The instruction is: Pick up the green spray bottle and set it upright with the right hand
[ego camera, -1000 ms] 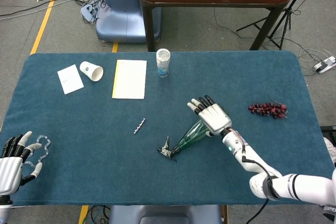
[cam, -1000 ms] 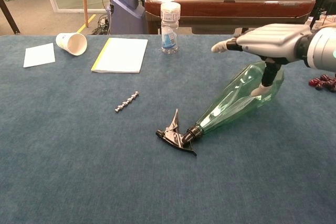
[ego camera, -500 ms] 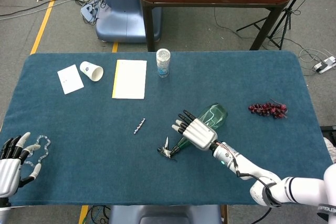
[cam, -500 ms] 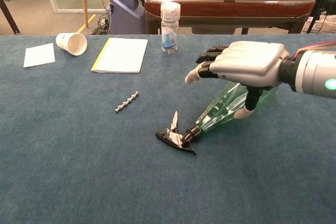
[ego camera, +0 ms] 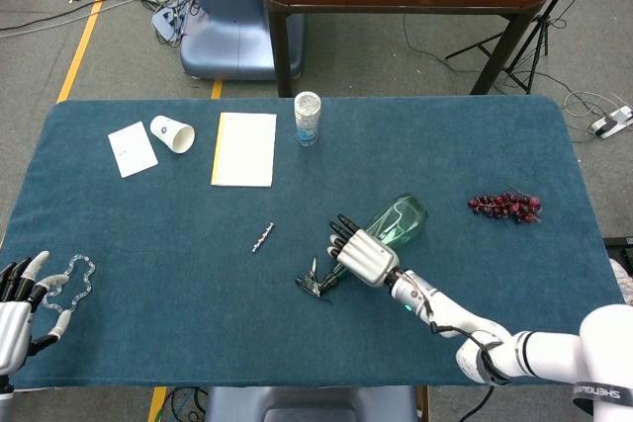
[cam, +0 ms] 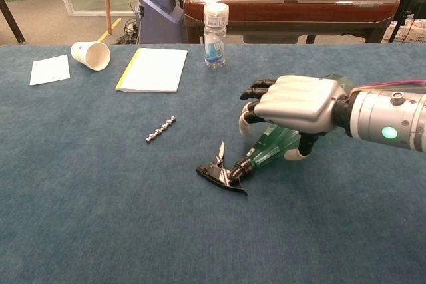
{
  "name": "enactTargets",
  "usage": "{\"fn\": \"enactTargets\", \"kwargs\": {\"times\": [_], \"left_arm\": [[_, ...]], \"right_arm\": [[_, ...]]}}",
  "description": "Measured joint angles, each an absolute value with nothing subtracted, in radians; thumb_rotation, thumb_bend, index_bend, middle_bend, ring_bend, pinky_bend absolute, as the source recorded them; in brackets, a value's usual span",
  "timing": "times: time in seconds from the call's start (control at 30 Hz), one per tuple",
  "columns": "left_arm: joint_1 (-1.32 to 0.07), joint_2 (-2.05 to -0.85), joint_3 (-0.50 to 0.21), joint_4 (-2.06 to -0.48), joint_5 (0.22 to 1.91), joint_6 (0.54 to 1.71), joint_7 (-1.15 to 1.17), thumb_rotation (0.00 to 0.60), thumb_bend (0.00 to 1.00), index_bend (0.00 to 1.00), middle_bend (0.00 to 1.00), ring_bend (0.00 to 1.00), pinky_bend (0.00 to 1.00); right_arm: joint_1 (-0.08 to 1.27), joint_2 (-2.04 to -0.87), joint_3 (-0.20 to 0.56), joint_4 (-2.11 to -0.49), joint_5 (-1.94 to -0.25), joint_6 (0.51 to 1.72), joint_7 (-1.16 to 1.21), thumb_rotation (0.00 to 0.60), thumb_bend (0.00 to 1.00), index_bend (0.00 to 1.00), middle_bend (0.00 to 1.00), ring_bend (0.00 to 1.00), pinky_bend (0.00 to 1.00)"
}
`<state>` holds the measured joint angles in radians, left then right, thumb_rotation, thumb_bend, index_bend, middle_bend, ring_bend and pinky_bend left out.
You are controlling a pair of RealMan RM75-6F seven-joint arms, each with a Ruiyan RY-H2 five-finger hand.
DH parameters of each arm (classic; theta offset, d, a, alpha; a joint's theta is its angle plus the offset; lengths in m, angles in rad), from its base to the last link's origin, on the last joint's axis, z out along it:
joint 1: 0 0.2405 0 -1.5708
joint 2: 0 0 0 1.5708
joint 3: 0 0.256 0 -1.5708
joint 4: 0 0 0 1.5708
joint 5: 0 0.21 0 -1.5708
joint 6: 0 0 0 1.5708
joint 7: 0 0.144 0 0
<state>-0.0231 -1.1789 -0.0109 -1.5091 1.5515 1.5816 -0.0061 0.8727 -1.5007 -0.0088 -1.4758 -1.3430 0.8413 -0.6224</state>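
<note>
The green spray bottle (ego camera: 388,229) lies on its side near the middle of the table (ego camera: 514,145), its fat base pointing toward one o'clock and its black trigger head (ego camera: 315,284) toward seven o'clock in the head view. The head rests on the cloth; the bottle is plainly not yet upright.

The right hand (ego camera: 363,253) is draped over the narrow shoulder of the bottle, just above the neck. In the chest view its fingers (cam: 253,91) curl down over the far side while the thumb (cam: 301,147) reaches down on the near side — a grasp closing, though whether it is firm I cannot tell. The bottle seems to lie on the cloth, not lifted.

So the step in hand is the pick-up itself: seating the grip. The next move, as I judge it, calls for a tight hold on the tapering body, then a lift and a swing that brings the base down — gripping so near the neck, the smooth plastic may slip.

Further out: dark red grapes (ego camera: 505,206) at three o'clock from the bottle, a small screw (ego camera: 261,237) at nine, and a clear jar (ego camera: 308,118), a notepad (ego camera: 244,148) and a tipped paper cup (ego camera: 172,132) between ten and eleven.

The left hand (ego camera: 18,308) sits at the table's left edge, fingers spread, holding nothing, beside a pale chain (ego camera: 72,279).
</note>
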Motion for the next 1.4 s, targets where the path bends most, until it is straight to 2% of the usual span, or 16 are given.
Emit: {"fn": "enactTargets", "kwargs": {"times": [0.27,0.47,0.73,0.87,1.03,1.4], "left_arm": [[-0.021,-1.183,-0.011,-1.495,1.551,1.581,-0.018,0.6,0.35,0.33,0.07,0.04,0.0],[-0.018,-1.185,-0.011,-1.483,1.55,1.58,-0.03,0.6,0.35,0.34,0.07,0.04,0.0],[-0.012,-1.187,-0.011,-1.47,1.548,1.584,-0.042,0.6,0.35,0.34,0.07,0.04,0.0],[-0.011,-1.188,-0.011,-1.467,1.55,1.585,-0.046,0.6,0.35,0.34,0.07,0.04,0.0],[-0.011,-1.185,-0.012,-1.468,1.552,1.587,-0.045,0.6,0.35,0.34,0.07,0.04,0.0],[-0.011,-1.181,-0.012,-1.476,1.559,1.589,-0.043,0.6,0.35,0.34,0.07,0.04,0.0]], "right_arm": [[0.873,-1.522,-0.008,-1.462,-1.338,0.83,-0.653,0.6,0.24,0.32,0.25,0.04,0.06],[0.873,-1.535,-0.006,-1.457,-1.32,0.818,-0.676,0.6,0.25,0.37,0.28,0.06,0.06],[0.874,-1.551,0.009,-1.446,-1.308,0.818,-0.674,0.6,0.28,0.49,0.37,0.15,0.06],[0.873,-1.552,0.016,-1.445,-1.317,0.828,-0.653,0.6,0.31,0.56,0.44,0.24,0.11],[0.865,-1.539,0.038,-1.47,-1.338,0.862,-0.576,0.6,0.35,0.59,0.48,0.31,0.18],[0.814,-1.454,0.129,-1.59,-1.375,0.977,-0.199,0.6,0.38,0.61,0.49,0.32,0.22]]}}
